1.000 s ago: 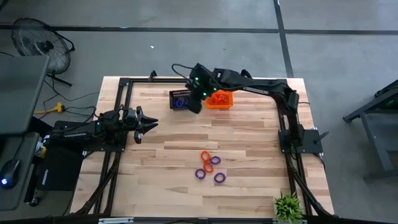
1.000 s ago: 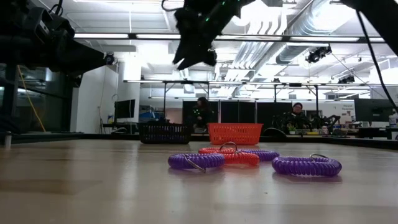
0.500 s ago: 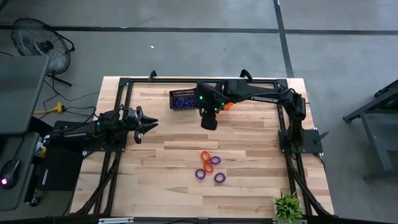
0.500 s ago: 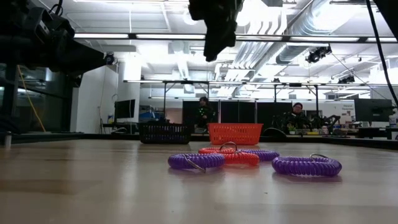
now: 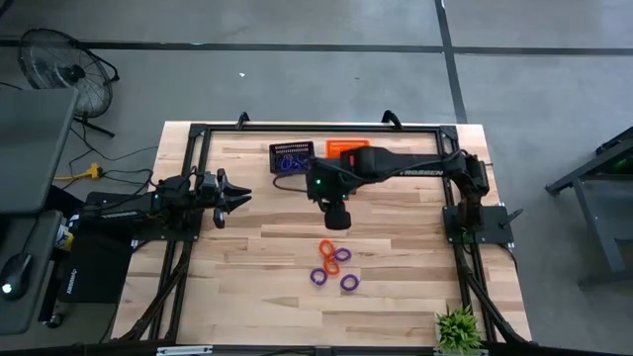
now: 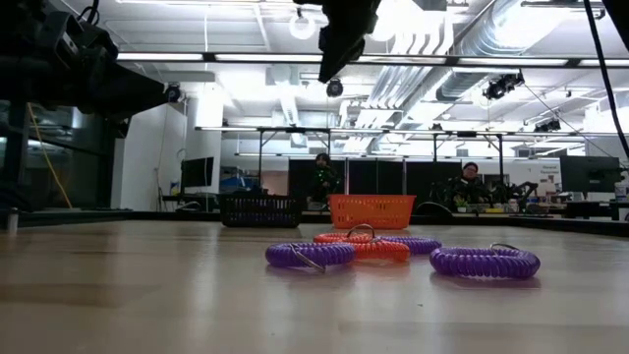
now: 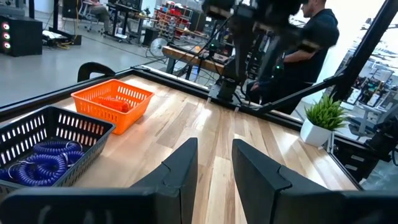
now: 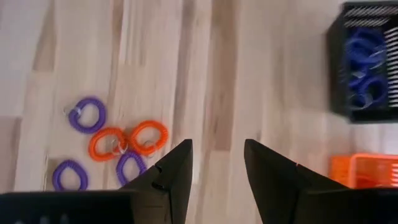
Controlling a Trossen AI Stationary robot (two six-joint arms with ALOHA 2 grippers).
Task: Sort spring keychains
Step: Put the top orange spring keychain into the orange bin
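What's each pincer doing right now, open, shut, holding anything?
Left pincer: open, empty, parked at the table's left side.
Right pincer: open, empty, in the air above the loose spring keychains.

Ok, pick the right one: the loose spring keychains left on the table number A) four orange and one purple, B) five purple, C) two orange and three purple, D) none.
C: the right wrist view shows two orange keychains touching in the middle and three purple keychains around them on the table.
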